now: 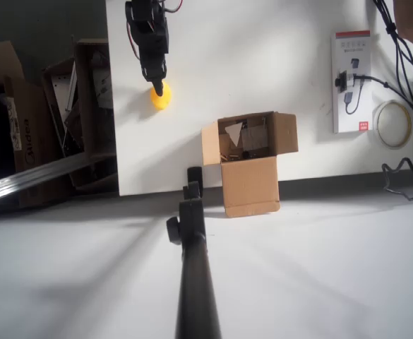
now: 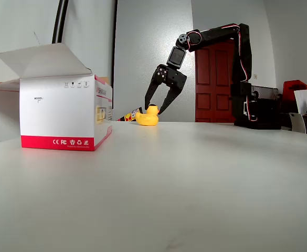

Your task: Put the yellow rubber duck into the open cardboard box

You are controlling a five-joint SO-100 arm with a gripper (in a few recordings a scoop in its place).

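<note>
The yellow rubber duck (image 1: 160, 101) (image 2: 147, 119) sits on the white table, up and to the left of the cardboard box (image 1: 248, 159) in the overhead view. That box stands upright near the table's front edge with its flaps spread open. My black gripper (image 1: 160, 89) (image 2: 154, 111) reaches down from the arm and is closing. Its two fingers straddle the duck's head, one on each side, with the tips near the duck's body. The duck still rests on the table.
A white product box with a red stripe (image 1: 352, 81) (image 2: 64, 113) lies to the right in the overhead view, beside a tape roll (image 1: 393, 123) and black cables (image 1: 404, 49). A black pole (image 1: 192, 268) crosses the foreground. Dark cartons (image 1: 22, 120) stand off the table's left edge.
</note>
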